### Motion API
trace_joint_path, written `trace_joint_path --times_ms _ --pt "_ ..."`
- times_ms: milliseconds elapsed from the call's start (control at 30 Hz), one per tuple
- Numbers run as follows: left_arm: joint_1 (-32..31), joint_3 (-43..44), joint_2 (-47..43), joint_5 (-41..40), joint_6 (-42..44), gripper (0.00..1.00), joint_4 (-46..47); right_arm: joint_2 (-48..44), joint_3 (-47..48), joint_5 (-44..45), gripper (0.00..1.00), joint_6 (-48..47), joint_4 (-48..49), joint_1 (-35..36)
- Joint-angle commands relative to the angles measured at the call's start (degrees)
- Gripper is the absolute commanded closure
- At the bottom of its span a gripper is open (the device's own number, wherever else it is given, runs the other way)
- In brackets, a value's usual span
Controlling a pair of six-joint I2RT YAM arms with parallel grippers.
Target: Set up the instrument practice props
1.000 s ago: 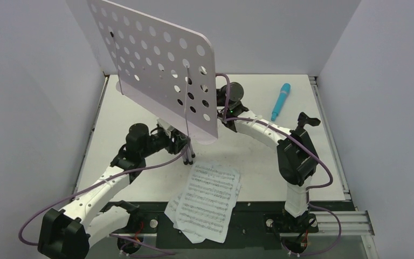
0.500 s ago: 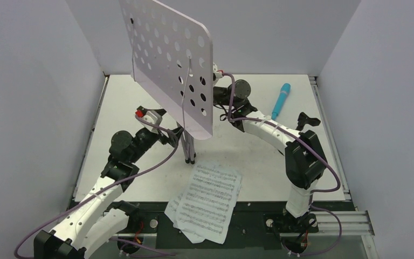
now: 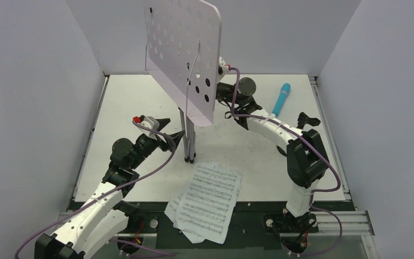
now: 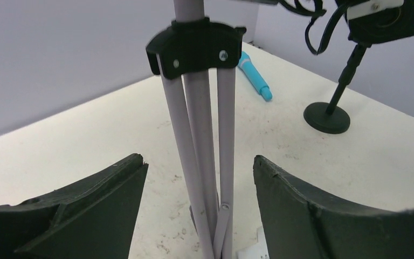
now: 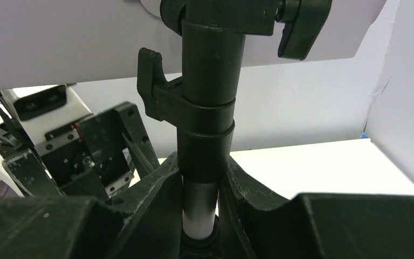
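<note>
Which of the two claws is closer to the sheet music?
Left. The left gripper sits low, open at the music stand's legs, just beyond the sheet music; the right gripper clamps the stand's pole higher up, farther back.

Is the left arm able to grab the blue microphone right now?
Probably not. The left claw sits open around the music stand's legs, and the microphone lies far back on the right, beyond the stand and the right arm.

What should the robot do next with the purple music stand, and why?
Probably close the left gripper on one leg and pull it outward: the music stand's legs are folded together, and the right gripper clamps its pole.
</note>
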Motion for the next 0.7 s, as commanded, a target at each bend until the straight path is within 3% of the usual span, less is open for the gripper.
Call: trace_joint_path --times_ms 0,467,667 --pt "-0.3 -1.2 0.9 1.9 -2.2 0.30 4.3 -6.4 1.2 0.3 0.95 -1.3 8.0 0.4" --pt "-0.6 -0.9 7.9 2.2 0.9 0.33 8.6 -8.6 0.2 -3.6 0.95 -0.7 8.7 1.2" --pt "0.4 0.0 10.0 4.9 0.2 0.45 10.6 -9.5 -0.7 -3.9 0.95 -0.4 8.7 1.4"
